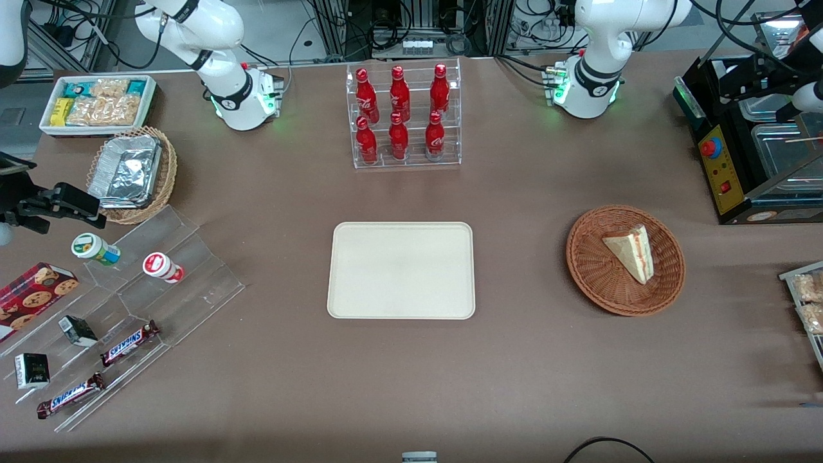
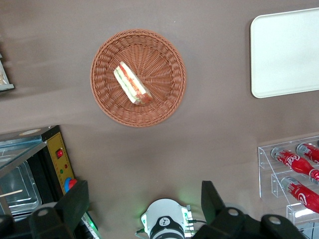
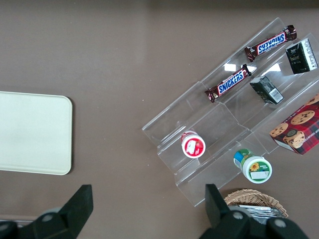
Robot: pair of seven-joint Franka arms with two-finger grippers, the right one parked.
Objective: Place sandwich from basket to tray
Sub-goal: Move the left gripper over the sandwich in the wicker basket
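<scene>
From my seat the tray (image 1: 401,270) lies bare in the middle of the table (image 1: 527,373), and toward the working arm's end the sandwich (image 1: 631,251) rests on its side inside the basket (image 1: 625,260), untouched. My claw (image 2: 144,209) hangs high above the table with its fingers (image 2: 75,201) spread wide and nothing between them, well apart from the basket, so I judge the reach has not yet begun. Next I would bring the claw over the basket, turn the fingers to straddle the wedge's flat bread faces, then descend and close.
</scene>
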